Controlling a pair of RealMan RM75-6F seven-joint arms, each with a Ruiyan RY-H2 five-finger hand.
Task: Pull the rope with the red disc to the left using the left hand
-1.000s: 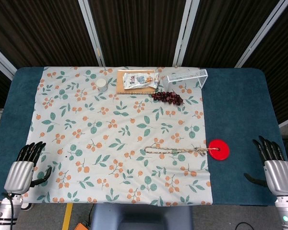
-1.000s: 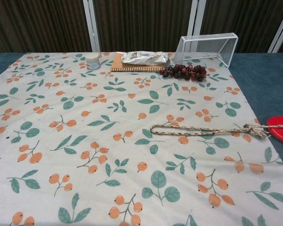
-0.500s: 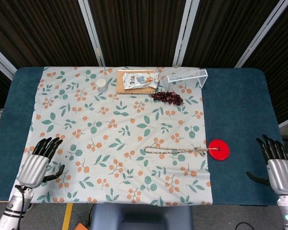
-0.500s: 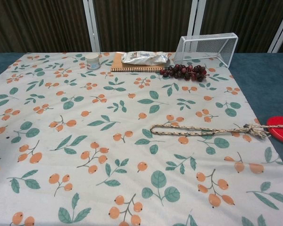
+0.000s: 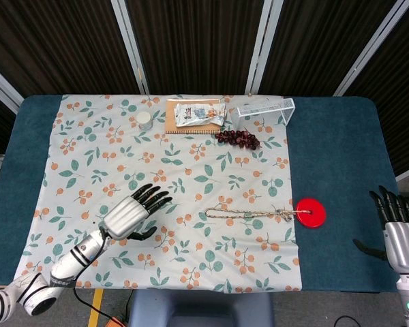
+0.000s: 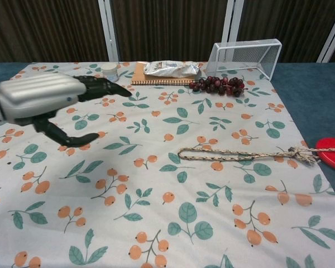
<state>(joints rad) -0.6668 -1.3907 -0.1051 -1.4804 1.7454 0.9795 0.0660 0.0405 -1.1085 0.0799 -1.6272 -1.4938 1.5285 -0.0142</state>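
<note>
A braided rope (image 5: 249,215) (image 6: 240,154) lies across the floral cloth, its right end tied to a red disc (image 5: 311,212) (image 6: 332,153) on the blue table just off the cloth's right edge. My left hand (image 5: 131,214) (image 6: 42,100) hovers over the cloth well to the left of the rope's looped end, fingers spread, thumb apart, holding nothing. My right hand (image 5: 397,231) stays at the table's right front edge, fingers extended and empty, right of the disc.
At the back stand a wire basket (image 5: 266,109) (image 6: 244,56), a bunch of dark grapes (image 5: 237,138) (image 6: 218,85), a snack packet on a brown spiral notebook and a small white jar (image 5: 144,120) (image 6: 109,72).
My left hand has swept from the table's left front corner rightward and forward over the cloth toward the rope. The right hand drifted slightly right. Rope and disc have not moved.
</note>
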